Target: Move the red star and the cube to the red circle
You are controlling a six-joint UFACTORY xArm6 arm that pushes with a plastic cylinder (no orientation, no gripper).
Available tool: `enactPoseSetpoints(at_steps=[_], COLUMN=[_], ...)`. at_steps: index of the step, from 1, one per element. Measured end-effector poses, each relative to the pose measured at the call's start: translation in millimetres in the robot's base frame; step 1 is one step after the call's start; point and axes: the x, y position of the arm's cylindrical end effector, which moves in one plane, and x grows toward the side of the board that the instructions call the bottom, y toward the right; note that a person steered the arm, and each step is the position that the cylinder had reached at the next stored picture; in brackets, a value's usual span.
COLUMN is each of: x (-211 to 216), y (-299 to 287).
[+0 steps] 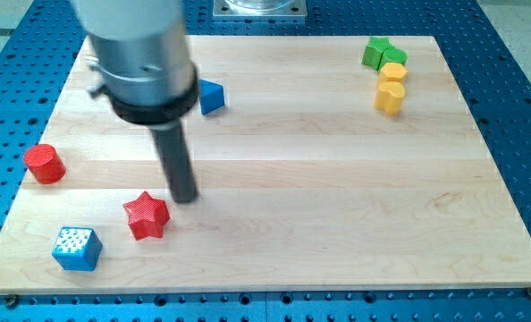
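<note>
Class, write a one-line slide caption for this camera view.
My tip stands just upper-right of the red star, with the blue cube and red circle leftward.

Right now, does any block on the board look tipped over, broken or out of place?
Nothing stands out. The red star, blue cube and red circle lie flat near the view's left, apart from each other. My tip stands just right of the star. No block hangs over the board's edge.

Eight blocks lay on my board.
Two red [147, 215] [45, 164], two blue [76, 248] [211, 97], two yellow [393, 72] [390, 97], and two green [377, 52], one seemingly a star.
</note>
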Motion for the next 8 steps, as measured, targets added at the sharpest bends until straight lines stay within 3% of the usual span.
enactPoseSetpoints(at_steps=[1,2,4,5,6,7,8], x=[41.4,41.7,89.8,85.0,84.2,80.9,35.6], y=[-30.7,-83.7,-79.8,-147.8,-161.5,-89.7,-66.6])
